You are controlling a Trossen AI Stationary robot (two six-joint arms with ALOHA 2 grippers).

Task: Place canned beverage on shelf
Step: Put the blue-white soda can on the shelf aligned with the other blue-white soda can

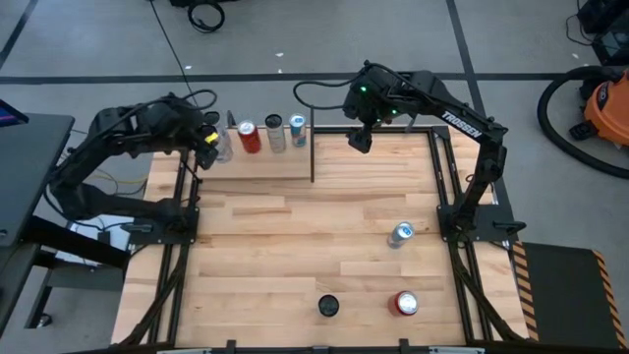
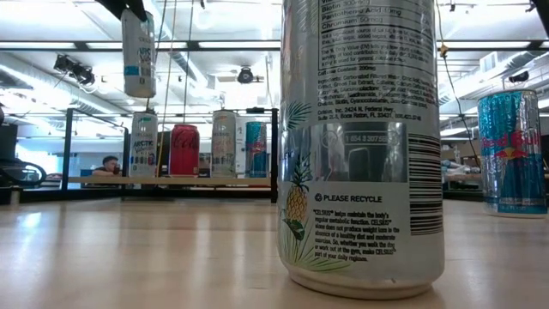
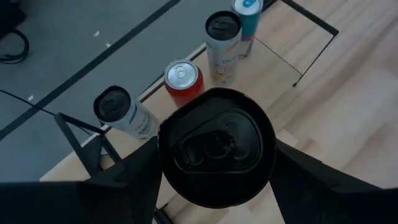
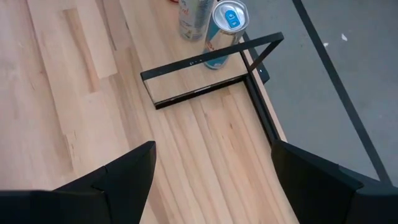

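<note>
- Above the pale wood shelf [image 1: 257, 163], the left tool [image 1: 210, 144] is gripping a white can [image 2: 138, 53].
- Nearby, the right tool [image 1: 360, 139] is hanging released.

Tall can filling the frame's centre, with a shelf of cans showing far behind it.

A silver can with a pineapple print [image 2: 364, 146] is standing close on the tabletop [image 2: 137, 257], dominating the middle. A blue-and-silver can [image 2: 512, 153] is standing at the right edge. At centre left, the shelf [image 2: 171, 181] is carrying four cans in a row, among them a red can [image 2: 184, 150]. In the upper left, a pale can [image 2: 138, 53] is hanging in the air above the row's left end, with a dark gripper [image 2: 133, 10] on its top.
</note>
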